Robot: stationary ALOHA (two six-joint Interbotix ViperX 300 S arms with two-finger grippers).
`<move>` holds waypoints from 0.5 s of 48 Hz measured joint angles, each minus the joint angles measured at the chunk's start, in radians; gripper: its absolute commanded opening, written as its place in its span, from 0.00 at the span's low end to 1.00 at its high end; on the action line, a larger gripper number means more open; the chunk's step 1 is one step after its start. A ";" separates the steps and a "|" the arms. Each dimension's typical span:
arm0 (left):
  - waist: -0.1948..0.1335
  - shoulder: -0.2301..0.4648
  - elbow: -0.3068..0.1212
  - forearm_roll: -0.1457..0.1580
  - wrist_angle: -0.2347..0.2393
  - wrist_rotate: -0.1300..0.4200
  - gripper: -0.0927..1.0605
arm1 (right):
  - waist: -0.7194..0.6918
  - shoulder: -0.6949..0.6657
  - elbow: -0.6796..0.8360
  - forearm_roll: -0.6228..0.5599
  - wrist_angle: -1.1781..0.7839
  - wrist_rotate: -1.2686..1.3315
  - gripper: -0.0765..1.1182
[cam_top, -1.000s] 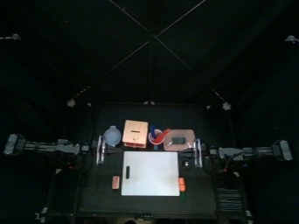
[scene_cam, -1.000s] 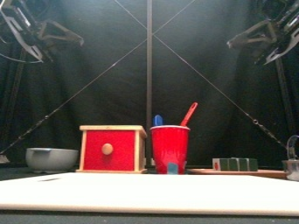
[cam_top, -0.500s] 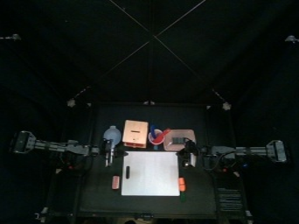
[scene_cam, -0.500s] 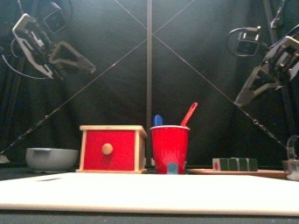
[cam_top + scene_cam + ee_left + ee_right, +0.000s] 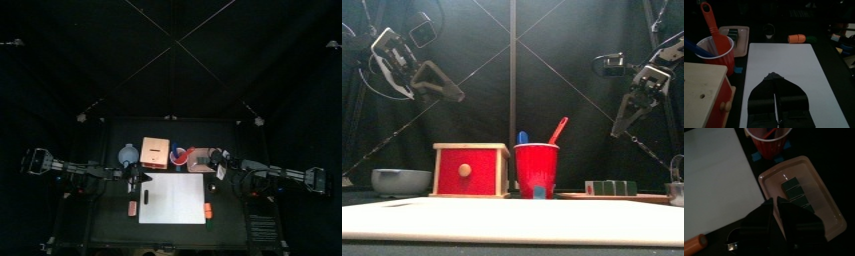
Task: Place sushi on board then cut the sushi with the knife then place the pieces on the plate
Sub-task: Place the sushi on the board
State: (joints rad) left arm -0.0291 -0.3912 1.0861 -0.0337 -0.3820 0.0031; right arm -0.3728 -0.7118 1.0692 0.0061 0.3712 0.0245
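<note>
Dark green sushi roll (image 5: 794, 193) lies on pink tray (image 5: 821, 195) — knives (image 5: 557, 131) in red cup (image 5: 536, 168).

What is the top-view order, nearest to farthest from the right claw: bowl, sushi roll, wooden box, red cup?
1. sushi roll, back right, by right claw
2. red cup, back middle
3. wooden box, further left
4. bowl, back left

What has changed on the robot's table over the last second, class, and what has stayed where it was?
Both arms swung in from the sides and came lower. The left tool and right tool now hang near the back corners of the white board, both shut and empty. Nothing was grasped or released. The sushi roll on the pink tray, the red cup, wooden box and bowl stayed put.
</note>
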 measured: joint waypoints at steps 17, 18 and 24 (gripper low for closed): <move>0.000 0.021 -0.008 0.000 0.000 0.000 0.07 | -0.035 0.071 -0.015 -0.140 -0.015 -0.009 0.92; 0.000 0.021 -0.008 0.000 0.002 0.000 0.07 | -0.037 0.081 -0.017 -0.152 -0.017 -0.011 0.92; 0.000 0.021 -0.008 -0.002 0.000 -0.003 0.07 | -0.054 0.147 -0.040 -0.206 -0.032 -0.014 0.92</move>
State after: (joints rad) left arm -0.0291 -0.3697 1.0784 -0.0353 -0.3820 0.0000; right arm -0.4264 -0.5645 1.0293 -0.1994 0.3390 0.0107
